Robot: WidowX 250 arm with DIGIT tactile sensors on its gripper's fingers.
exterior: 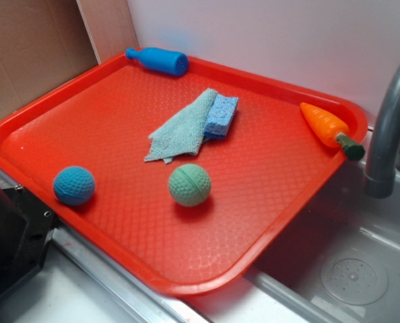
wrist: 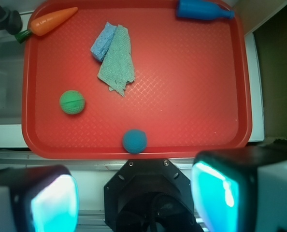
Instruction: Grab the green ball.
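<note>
Tray (exterior: 267,202) in red fills both views, and on it we see the green ball (exterior: 190,184) lying free near the middle of the front half, touching nothing. The blue ball (exterior: 74,186) sits apart from it by the tray's front-left rim. Behind the green ball lies a cloth (exterior: 183,128) partly over a sponge (exterior: 221,114). A blue bottle (exterior: 158,60) lies in the far corner and a carrot (exterior: 329,128) rests against the right rim, near the faucet (exterior: 388,128). In the wrist view our gripper (wrist: 134,193) hangs high over the tray's near edge, its fingers (wrist: 54,200) spread wide and holding nothing; the green ball (wrist: 72,102) lies well away from them.
</note>
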